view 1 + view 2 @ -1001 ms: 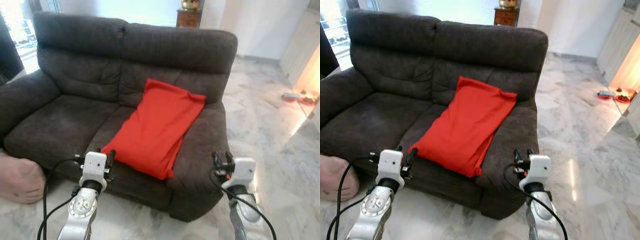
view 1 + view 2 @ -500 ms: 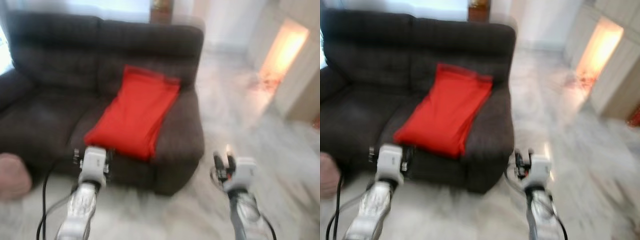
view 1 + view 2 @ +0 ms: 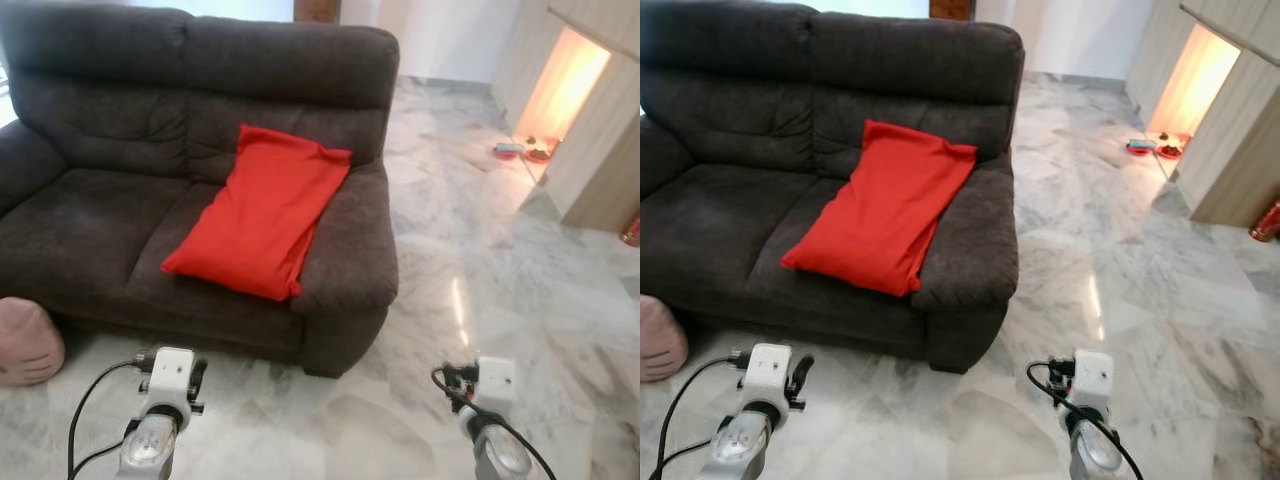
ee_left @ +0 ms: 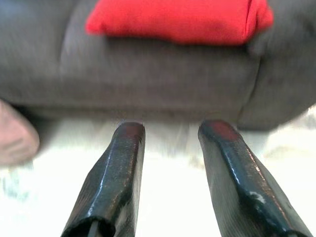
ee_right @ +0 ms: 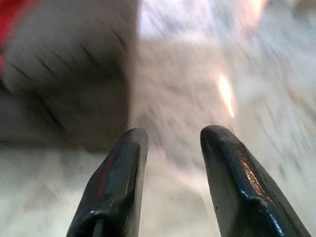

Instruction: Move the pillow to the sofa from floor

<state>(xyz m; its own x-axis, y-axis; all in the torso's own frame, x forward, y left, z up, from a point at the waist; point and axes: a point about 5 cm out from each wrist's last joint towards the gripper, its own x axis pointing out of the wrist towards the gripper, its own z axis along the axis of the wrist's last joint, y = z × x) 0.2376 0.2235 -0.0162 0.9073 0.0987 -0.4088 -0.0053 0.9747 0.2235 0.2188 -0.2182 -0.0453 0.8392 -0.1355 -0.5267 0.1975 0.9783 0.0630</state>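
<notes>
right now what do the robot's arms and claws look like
Both arms are silver metal with a white boxy block at the wrist and a looping black cable. The left claw and right claw each have two long, glossy black fingers with rounded tips.

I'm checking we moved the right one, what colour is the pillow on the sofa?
The pillow is plain bright red, clearest in the left eye view.

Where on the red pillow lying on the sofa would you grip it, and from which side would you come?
Probably the red pillow is best gripped at its lower front edge, which lies near the seat front of the sofa, coming from the front. It slopes up against the backrest, so that plump, rounded edge is nearest and could fit between open jaws.
</notes>
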